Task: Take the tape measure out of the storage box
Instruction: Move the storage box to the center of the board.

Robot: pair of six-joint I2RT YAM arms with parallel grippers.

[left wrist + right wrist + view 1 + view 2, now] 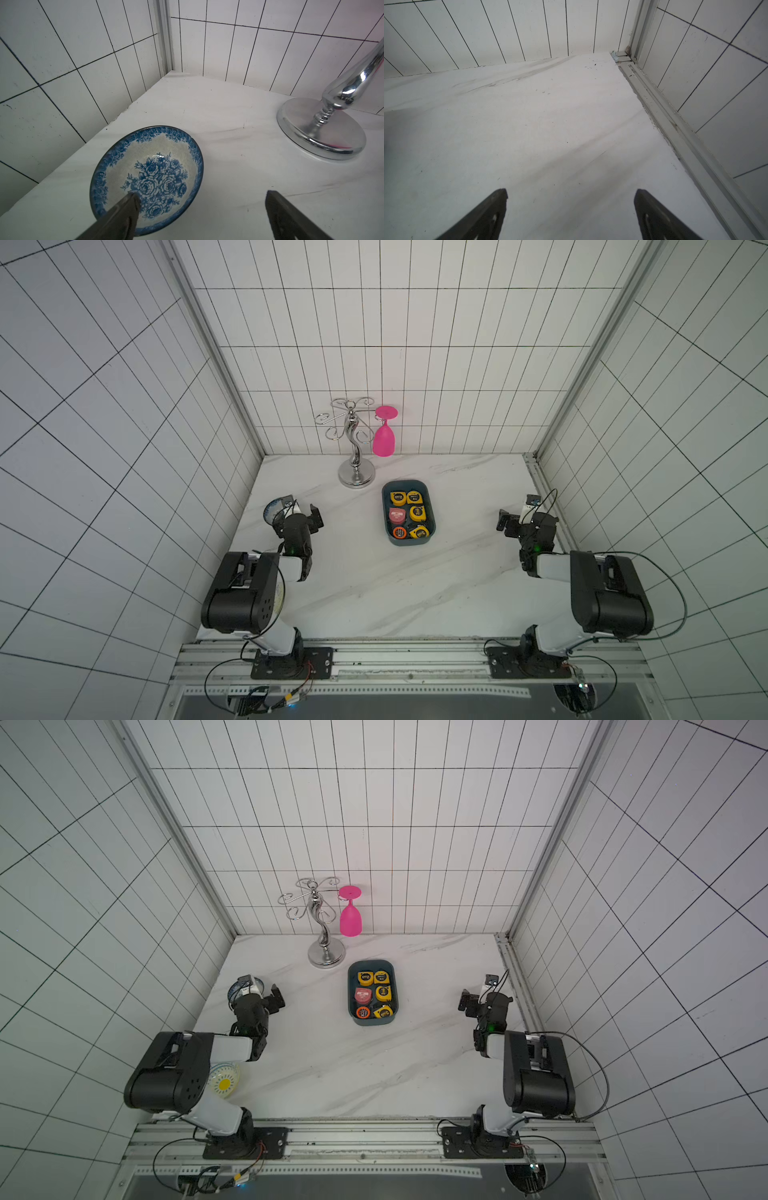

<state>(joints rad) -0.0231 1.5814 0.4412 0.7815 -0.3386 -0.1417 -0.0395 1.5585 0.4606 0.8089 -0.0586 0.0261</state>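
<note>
The storage box (411,542) (374,1021) is a dark teal tub at mid-table, seen in both top views. Several tape measures lie flat in it: yellow ones such as the tape measure (398,498), a pink one (397,514) and a round orange-and-black one (399,532). My left gripper (300,512) (201,194) hovers open and empty far left of the box. My right gripper (521,520) (571,191) is open and empty far right of it, over bare table. Neither wrist view shows the box.
A blue floral bowl (145,172) (272,510) sits under the left gripper by the left wall. A yellow-patterned plate (224,1081) lies beneath the left arm. Behind the box, a chrome glass rack (355,443) holds a pink glass (384,439). Tiled walls enclose three sides.
</note>
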